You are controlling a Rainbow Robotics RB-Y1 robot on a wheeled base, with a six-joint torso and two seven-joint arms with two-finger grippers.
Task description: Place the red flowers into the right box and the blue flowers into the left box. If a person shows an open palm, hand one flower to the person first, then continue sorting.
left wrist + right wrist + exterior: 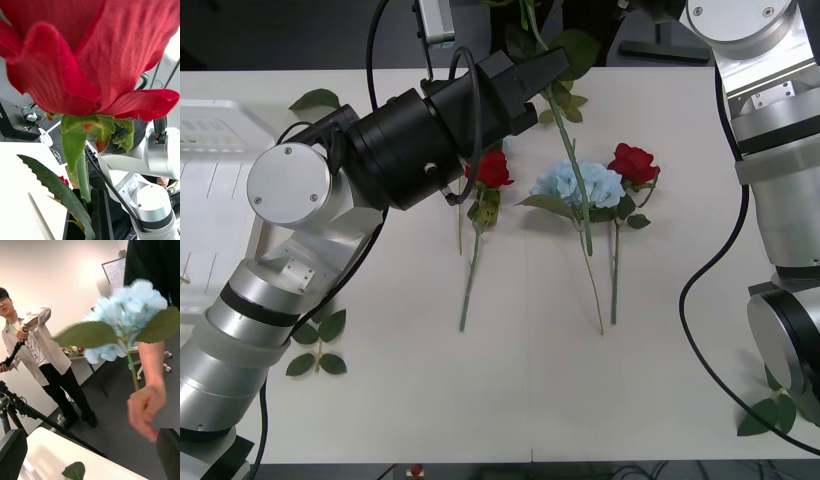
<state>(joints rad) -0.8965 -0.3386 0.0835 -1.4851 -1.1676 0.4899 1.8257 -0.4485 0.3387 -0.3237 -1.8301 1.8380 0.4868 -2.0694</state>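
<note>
While the left pincer [90,210] sits high over the far side of the white worktop [530,380], its two black fingers are pressed together on the green stem of a red rose [86,56], and the big red head stands straight up above them in the left wrist view. In the front view the long stem of this rose [565,120] runs from the pincer [548,68] down over the flowers below. Two more red roses lie flat on the worktop, one [493,170] just under the left arm and one [632,162] farther to the right. A pale-blue hydrangea [580,185] lies between them, just beside the right rose, and all the stems point toward the robot. The left box [205,200] is at the left edge of the worktop. A few loose green leaves [318,350] lie near the edges. The right pincer [90,453] has its black fingers wide apart at the picture's corners, holding nothing. In front of it a person's hand [146,408] holds another blue hydrangea [123,330] by the stem, with the fluffy head up.
</note>
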